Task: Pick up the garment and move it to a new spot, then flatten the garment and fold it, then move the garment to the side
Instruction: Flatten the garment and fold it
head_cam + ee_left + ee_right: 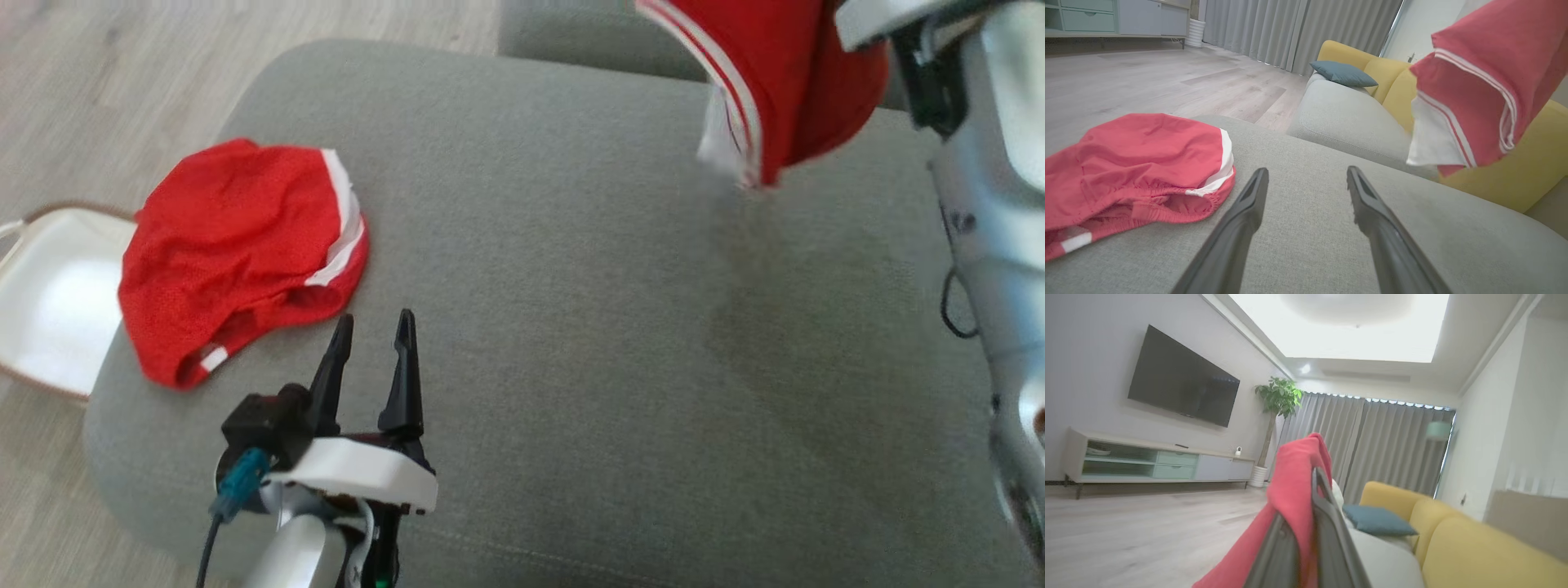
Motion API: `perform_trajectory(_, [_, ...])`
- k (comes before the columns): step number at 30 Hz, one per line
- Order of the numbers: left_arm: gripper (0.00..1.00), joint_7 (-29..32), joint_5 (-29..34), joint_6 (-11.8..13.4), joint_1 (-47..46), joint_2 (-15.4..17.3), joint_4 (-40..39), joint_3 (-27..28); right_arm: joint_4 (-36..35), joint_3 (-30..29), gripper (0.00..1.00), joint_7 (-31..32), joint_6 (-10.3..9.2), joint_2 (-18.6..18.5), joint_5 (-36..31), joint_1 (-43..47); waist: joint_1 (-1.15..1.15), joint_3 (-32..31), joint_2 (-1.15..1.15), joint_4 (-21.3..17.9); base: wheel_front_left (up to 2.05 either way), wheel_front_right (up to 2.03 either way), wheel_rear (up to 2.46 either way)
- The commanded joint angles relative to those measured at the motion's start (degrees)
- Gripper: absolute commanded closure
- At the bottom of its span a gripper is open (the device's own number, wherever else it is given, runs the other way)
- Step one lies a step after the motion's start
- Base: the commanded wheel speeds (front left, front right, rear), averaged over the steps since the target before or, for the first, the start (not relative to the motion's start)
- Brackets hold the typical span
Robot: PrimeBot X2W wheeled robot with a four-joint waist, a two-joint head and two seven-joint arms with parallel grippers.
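Grey fabric ottoman (pixel 571 327) underneath. Has crumpled red mesh shorts (pixel 237 253) at far left, just beside released left hand (pixel 375 318). Holds red white-striped garment (pixel 796 90) aloft at right rear, clenched in right hand (pixel 1312 486), long axis hanging downward. Probably calls for setting down centre-right, nearer right arm.

long black jaws, white wrist housing (pixel 359 475), teal connector (pixel 242 480), silver forearm (pixel 994 212)

Red shorts (pixel 237 245) lie crumpled on the left of the grey cushion (pixel 571 343).
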Motion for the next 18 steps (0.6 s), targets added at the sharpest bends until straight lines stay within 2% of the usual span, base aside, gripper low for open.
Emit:
perform_trajectory(1, [0.00, -0.3, 0.5, 0.3, -1.1, 0.1, -2.1, 2.4, -5.1, -1.0, 1.00, -0.3, 0.21, 0.4, -3.1, 4.4, 0.00, -0.9, 0.00, -1.7, 0.00, 0.00, 0.00])
perform_trajectory(5, [0.00, -0.3, 0.6, 0.1, -0.6, 0.1, -2.4, 2.4, -7.8, -0.5, 1.00, -0.3, 0.21, 1.1, -5.8, 11.4, 0.00, -0.7, 0.00, -2.9, 0.00, 0.00, 0.00])
perform_trajectory(13, [0.00, -0.3, 1.0, -0.2, -0.9, 0.1, -2.2, 2.8, -7.5, 11.8, 1.00, -0.3, 0.21, 3.1, -5.7, 27.1, 0.00, 0.0, 0.00, -5.5, 0.00, 0.00, 0.00])
perform_trajectory(18, [0.00, -0.3, 1.4, -0.3, -0.9, 0.1, -1.9, 3.4, -5.8, 16.2, 1.00, 2.1, 0.21, 4.9, -4.6, 34.8, 0.00, -0.6, 0.00, -6.9, 0.00, 0.00, 0.00])
